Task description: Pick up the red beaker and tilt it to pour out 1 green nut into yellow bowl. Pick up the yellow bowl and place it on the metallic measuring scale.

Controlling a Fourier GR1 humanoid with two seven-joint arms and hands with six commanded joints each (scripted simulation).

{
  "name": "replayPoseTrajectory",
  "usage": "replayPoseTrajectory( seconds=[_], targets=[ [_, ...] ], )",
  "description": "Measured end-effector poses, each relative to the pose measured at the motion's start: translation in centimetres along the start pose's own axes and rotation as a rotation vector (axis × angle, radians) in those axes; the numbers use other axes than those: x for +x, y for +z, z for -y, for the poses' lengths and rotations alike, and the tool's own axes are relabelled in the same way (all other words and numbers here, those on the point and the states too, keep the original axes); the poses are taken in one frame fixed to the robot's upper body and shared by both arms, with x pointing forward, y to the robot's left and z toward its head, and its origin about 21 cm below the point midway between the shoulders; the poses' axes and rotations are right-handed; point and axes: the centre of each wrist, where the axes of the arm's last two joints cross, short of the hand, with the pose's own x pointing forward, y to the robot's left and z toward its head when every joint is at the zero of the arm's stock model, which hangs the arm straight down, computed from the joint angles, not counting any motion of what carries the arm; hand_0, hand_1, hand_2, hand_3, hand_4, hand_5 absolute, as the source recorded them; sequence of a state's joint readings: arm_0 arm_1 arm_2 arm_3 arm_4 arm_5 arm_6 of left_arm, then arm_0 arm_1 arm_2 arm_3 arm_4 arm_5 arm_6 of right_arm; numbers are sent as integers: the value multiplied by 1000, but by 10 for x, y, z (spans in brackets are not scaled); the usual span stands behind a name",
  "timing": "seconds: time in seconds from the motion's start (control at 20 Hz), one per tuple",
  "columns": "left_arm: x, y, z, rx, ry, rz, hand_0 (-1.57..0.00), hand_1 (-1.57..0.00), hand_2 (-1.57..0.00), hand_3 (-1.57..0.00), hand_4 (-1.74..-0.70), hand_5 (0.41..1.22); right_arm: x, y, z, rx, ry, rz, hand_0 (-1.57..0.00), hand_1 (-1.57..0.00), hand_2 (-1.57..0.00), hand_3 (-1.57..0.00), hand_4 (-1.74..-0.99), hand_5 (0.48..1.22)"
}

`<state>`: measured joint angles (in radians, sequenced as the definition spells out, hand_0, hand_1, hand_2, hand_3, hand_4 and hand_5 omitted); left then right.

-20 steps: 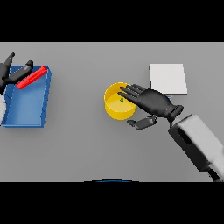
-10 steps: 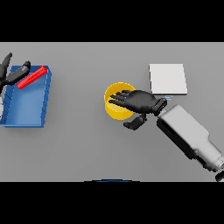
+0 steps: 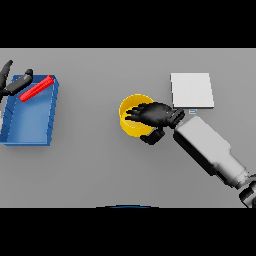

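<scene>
Now, near to far:
Right hand (image 3: 156, 115): over the right part of the yellow bowl (image 3: 129, 122), fingers across its opening, thumb curled at the outer wall; it grips the rim.
Bowl: on the grey table (image 3: 100, 170), mid-scene.
Scale (image 3: 192, 90): right of the bowl, apart from it.
Red beaker (image 3: 36, 88): lying tilted inside the blue tray (image 3: 30, 135) near its top edge.
Left hand (image 3: 12, 82): beside the beaker, fingers relaxed and spread.

The red beaker (image 3: 36, 88) lies tilted in the far end of a blue tray (image 3: 30, 131) near the table's (image 3: 100, 170) left edge. The yellow bowl (image 3: 131, 121) sits upright mid-table. The flat, pale metallic measuring scale (image 3: 192, 90) lies toward the far right.
</scene>
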<state>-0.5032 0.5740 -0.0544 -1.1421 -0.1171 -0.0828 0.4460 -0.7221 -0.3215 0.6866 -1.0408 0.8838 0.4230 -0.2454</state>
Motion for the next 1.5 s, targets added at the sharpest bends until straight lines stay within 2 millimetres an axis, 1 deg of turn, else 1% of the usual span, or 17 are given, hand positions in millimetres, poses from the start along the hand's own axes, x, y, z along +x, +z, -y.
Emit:
replayPoseTrajectory(
  seconds=[0.05, 0.1, 0.15, 0.2, 0.3, 0.45, 0.6, 0.65, 0.8, 0.9, 1.0, 1.05, 1.1, 1.2, 1.3, 1.4, 1.5],
  targets=[
    [2, 1, 0, 3, 1, 12, 1, 1, 1, 1, -791, 711, 1, 0, 2, -2, 5, 2, -193, -183, -189, -215, -1309, 891],
    [-2, 1, 2, -2, 2, 12, 1, 1, 1, 1, -789, 710, 2, -1, 1, 0, 4, 14, -455, -407, -349, -322, -1363, 957],
    [-4, 1, 1, -4, -4, 9, 1, 1, 1, 1, -788, 710, 2, 0, -4, -1, 3, 25, -678, -640, -594, -572, -1435, 1010],
    [-4, 1, 4, -10, -3, 16, 1, 1, 1, 1, -788, 710, 1, 0, -1, -5, 1, 29, -857, -826, -789, -679, -1492, 1052],
    [-1, -1, 1, -1, -1, 13, 1, 1, 1, 1, -787, 707, 0, 0, 1, -2, -2, 46, -1114, -1094, -1071, -882, -1578, 1113],
    [-3, -2, 1, -1, 0, 0, 1, 1, 1, 1, -784, 711, -2, 3, 2, 10, -7, 46, -1337, -1327, -1246, -1066, -1658, 1166],
    [1, -2, 0, -4, -8, 17, 1, 1, 1, 1, -785, 712, 0, 5, 5, 30, -10, 30, -1451, -1446, -1330, -1171, -1698, 1193],
    [1, -1, -1, -10, 1, 27, 1, 1, 1, 1, -786, 707, -1, 7, 3, 23, -12, 35, -1475, -1471, -1353, -1185, -1707, 1198],
    [0, 1, 2, -14, -1, 25, 1, 1, 1, 1, -778, 704, 1, 11, 13, 6, -17, 31, -1522, -1520, -1415, -1185, -1724, 1209],
    [-2, 0, 3, -8, -16, 17, 1, 1, 1, 1, -774, 706, -2, 20, 25, -4, -12, 26, -1540, -1538, -1447, -1165, -1730, 1214],
    [2, -1, -1, -1, -18, 30, 1, 1, 1, 1, -770, 705, -8, 31, 32, -7, -23, 6, -1551, -1550, -1481, -1157, -1734, 1216],
    [4, -1, -3, 1, -16, 24, 1, 1, 1, 1, -776, 702, -6, 35, 38, -11, -14, -17, -1555, -1554, -1491, -1153, -1735, 1217],
    [1, -2, 1, -7, -4, 25, 1, 1, 1, 1, -780, 702, -5, 39, 38, -9, -15, -13, -1558, -1558, -1451, -1204, -1736, 1218],
    [3, -2, -3, -9, 6, 32, 1, 1, 1, 1, -788, 702, -4, 48, 48, -34, -4, -46, -1563, -1562, -1447, -1199, -1738, 1219],
    [-1, 0, -3, -14, 15, 25, 1, 1, 1, 1, -798, 702, 2, 55, 46, -38, 2, -63, -1566, -1566, -1491, -1182, -1739, 1219],
    [5, 0, -3, -7, 18, 38, 1, 1, 1, 1, -800, 704, 8, 62, 46, -54, 6, -65, -1520, -1567, -1520, -1179, -1740, 1219],
    [4, 0, -3, -10, 29, 28, 1, 1, 1, 1, -812, 710, -1, 71, 50, -69, -13, -131, -1538, -1569, -1488, -1190, -1740, 1220]
  ],
)
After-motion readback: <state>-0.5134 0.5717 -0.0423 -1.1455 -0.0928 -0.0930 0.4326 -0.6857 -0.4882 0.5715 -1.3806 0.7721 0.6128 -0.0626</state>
